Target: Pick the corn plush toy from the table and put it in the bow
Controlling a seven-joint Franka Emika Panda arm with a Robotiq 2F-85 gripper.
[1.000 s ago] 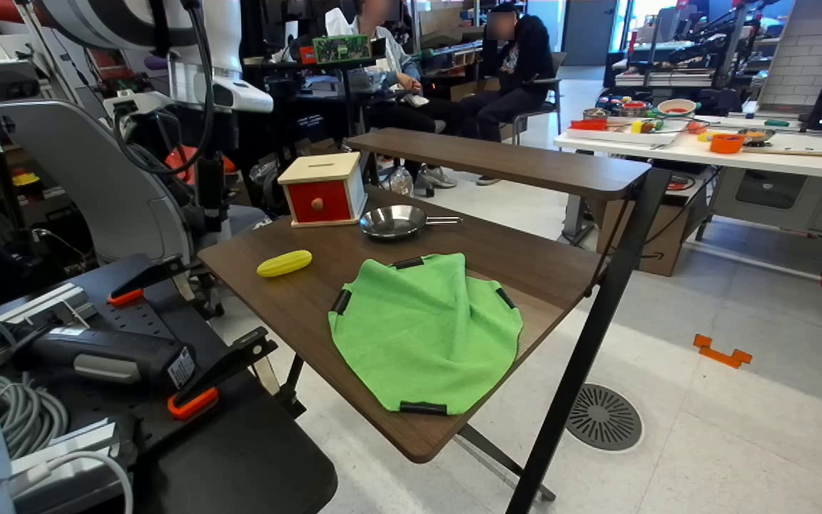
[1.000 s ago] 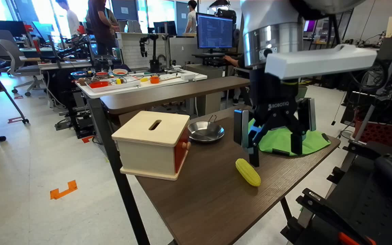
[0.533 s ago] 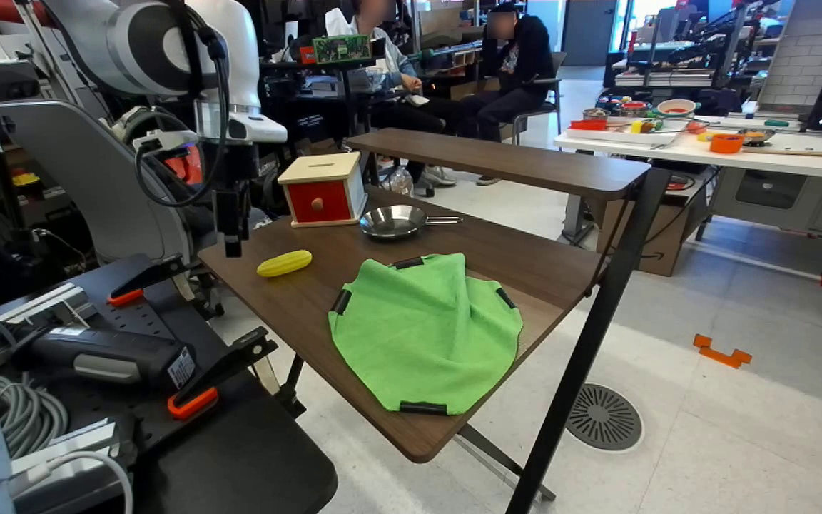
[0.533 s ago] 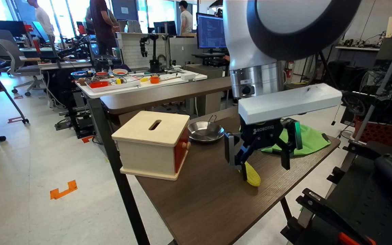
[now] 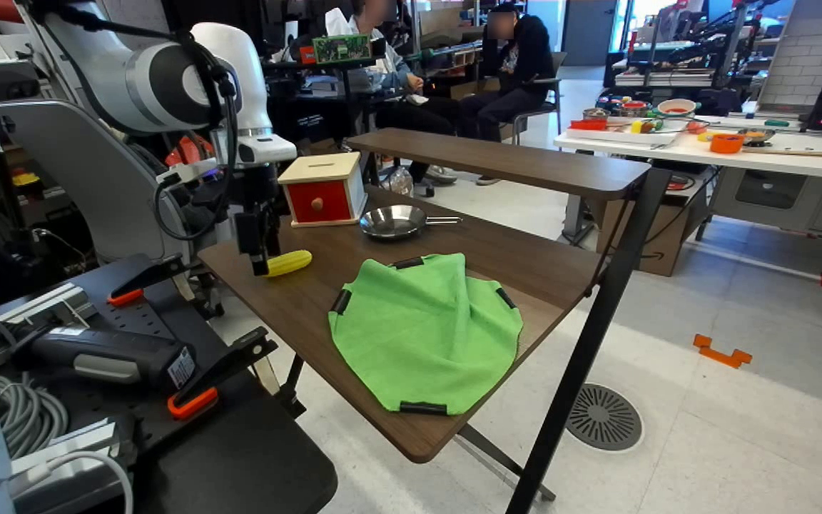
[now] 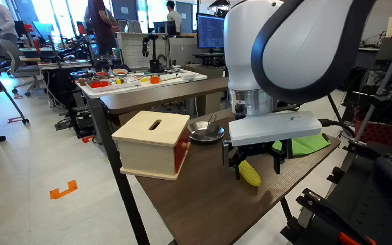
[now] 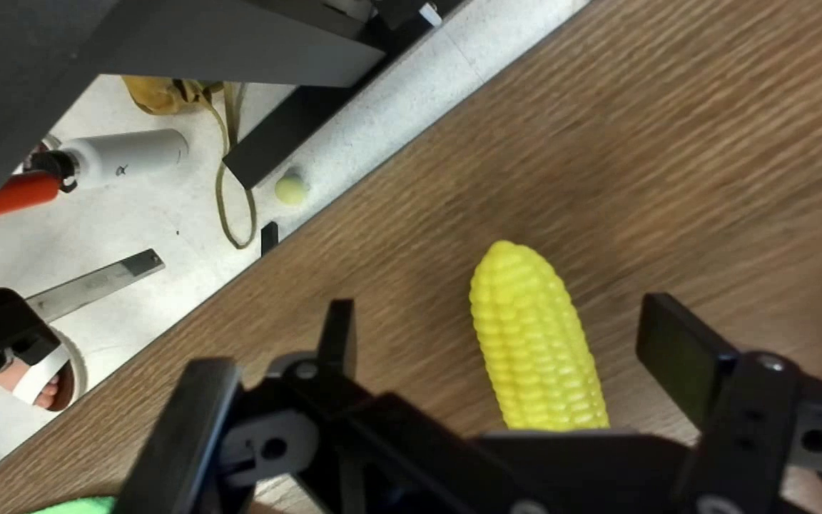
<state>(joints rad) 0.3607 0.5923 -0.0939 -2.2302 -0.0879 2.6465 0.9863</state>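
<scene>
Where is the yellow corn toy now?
In the wrist view, the yellow corn toy lies right of centre on the brown table, with a finger of the open claw showing on either side.

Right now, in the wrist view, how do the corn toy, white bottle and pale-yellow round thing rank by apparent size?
Largest: corn toy
Next: white bottle
Smallest: pale-yellow round thing
The corn toy lies nearer the camera, so true sizes are unsure.
</scene>
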